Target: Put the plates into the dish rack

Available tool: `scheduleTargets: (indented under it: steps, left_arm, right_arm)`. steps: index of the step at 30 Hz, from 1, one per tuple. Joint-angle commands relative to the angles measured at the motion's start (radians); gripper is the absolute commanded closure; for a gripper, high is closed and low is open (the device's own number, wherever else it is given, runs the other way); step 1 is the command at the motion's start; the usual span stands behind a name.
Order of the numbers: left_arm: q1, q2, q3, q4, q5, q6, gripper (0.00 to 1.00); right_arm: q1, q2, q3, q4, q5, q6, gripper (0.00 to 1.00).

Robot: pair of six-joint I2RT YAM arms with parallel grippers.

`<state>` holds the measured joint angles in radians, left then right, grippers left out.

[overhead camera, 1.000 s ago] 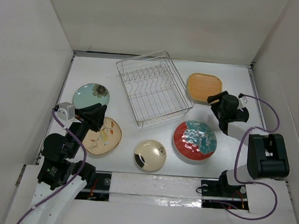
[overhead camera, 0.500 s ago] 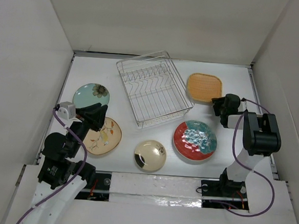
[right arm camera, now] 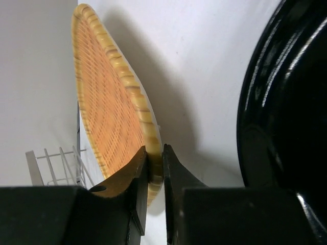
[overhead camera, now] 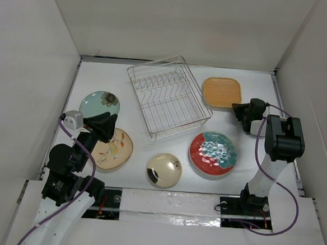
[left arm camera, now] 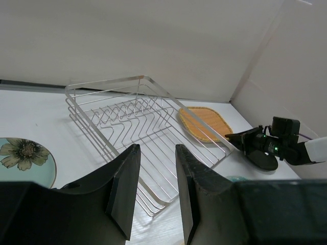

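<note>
Orange plate (overhead camera: 222, 92) — seemingly gripped — outside dish rack (overhead camera: 156, 63)

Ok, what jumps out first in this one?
The right gripper is pinching the rim of the orange plate at the far right. Next comes the silver wire dish rack at the centre, which holds no plates yet. The bright red patterned plate lies flat just near-right of it.

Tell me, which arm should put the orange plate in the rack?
Right, probably. The right gripper pinches the rim of the orange plate, beside the rack. The left gripper hangs open near the beige plate, on the rack's other side.
</note>
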<state>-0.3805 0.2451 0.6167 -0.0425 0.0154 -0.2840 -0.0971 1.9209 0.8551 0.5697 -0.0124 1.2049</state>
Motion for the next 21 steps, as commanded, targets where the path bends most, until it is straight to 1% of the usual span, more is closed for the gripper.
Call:
scheduleTargets:
  steps: [1, 3, 6, 7, 8, 9, 10, 11, 13, 14, 15, 16, 17, 19, 20, 21]
  left_arm:
    - [-0.006, 0.008, 0.011, 0.046, -0.008, 0.016, 0.69]
    - [-0.006, 0.011, 0.009, 0.044, -0.006, 0.017, 0.69]
    - [-0.006, 0.013, 0.009, 0.044, -0.008, 0.02, 0.69]
    - [-0.006, 0.014, 0.009, 0.044, -0.008, 0.019, 0.69]
    - [-0.006, 0.016, 0.009, 0.044, -0.008, 0.019, 0.69]
    - [-0.006, 0.02, 0.009, 0.044, -0.008, 0.02, 0.69]
    - [-0.006, 0.022, 0.011, 0.044, -0.006, 0.02, 0.69]
    - [-0.006, 0.023, 0.011, 0.044, -0.008, 0.02, 0.69]
    - [-0.006, 0.023, 0.009, 0.044, -0.006, 0.02, 0.69]
    - [-0.006, 0.023, 0.009, 0.044, -0.003, 0.02, 0.69]
    - [-0.006, 0.025, 0.009, 0.044, 0.0, 0.019, 0.69]
    - [-0.006, 0.025, 0.009, 0.044, 0.001, 0.017, 0.69]
    - [-0.006, 0.025, 0.009, 0.044, 0.001, 0.019, 0.69]
    - [-0.006, 0.02, 0.008, 0.044, 0.001, 0.017, 0.69]
    - [-0.006, 0.02, 0.008, 0.044, 0.001, 0.017, 0.69]
    - [-0.006, 0.019, 0.008, 0.044, 0.001, 0.017, 0.69]
  right_arm:
    - [0.019, -0.069, -0.02, 0.14, 0.041, -0.004, 1.0]
    - [0.031, -0.117, -0.025, 0.156, 0.102, -0.03, 1.0]
    - [0.042, -0.235, -0.001, 0.111, 0.196, -0.126, 1.0]
    - [0.056, -0.267, 0.024, 0.093, 0.218, -0.198, 1.0]
    - [0.072, -0.331, 0.039, 0.076, 0.247, -0.237, 1.0]
    - [0.083, -0.362, 0.057, 0.055, 0.306, -0.275, 1.0]
    - [0.109, -0.393, 0.096, 0.02, 0.331, -0.357, 1.0]
    - [0.123, -0.442, 0.114, 0.01, 0.354, -0.404, 1.0]
    - [0.155, -0.482, 0.151, 0.004, 0.39, -0.487, 1.0]
    - [0.192, -0.493, 0.197, 0.001, 0.387, -0.577, 1.0]
    - [0.216, -0.499, 0.234, -0.014, 0.373, -0.625, 1.0]
    - [0.246, -0.496, 0.27, -0.065, 0.388, -0.671, 1.0]
    - [0.299, -0.491, 0.333, -0.076, 0.4, -0.765, 1.0]
    - [0.344, -0.465, 0.38, -0.086, 0.405, -0.871, 1.0]
    - [0.361, -0.453, 0.404, -0.094, 0.399, -0.898, 1.0]
    - [0.382, -0.433, 0.467, -0.112, 0.369, -0.919, 1.0]
